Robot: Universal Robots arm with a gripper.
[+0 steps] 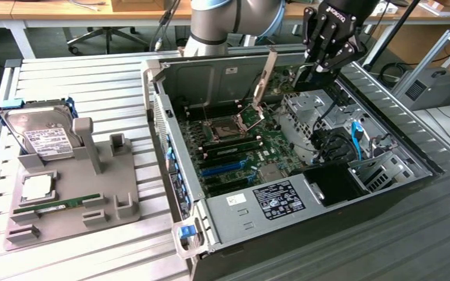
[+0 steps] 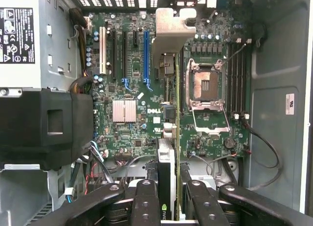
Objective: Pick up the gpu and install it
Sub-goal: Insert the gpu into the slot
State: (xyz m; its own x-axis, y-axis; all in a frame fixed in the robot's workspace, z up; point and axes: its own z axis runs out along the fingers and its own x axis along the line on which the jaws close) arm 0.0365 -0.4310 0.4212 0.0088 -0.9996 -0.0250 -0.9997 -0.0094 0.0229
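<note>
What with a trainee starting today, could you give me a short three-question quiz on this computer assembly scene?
1. True or false: the hard drive sits inside the computer case.
2. What does the end effector grip? A) memory stick B) gpu C) hard drive
3. Fill in: the memory stick lies on the grey ___ outside the computer case.
Key: 1. False; the hard drive rests on the grey fixture. 2. B; the gpu, held over the motherboard. 3. fixture.
</note>
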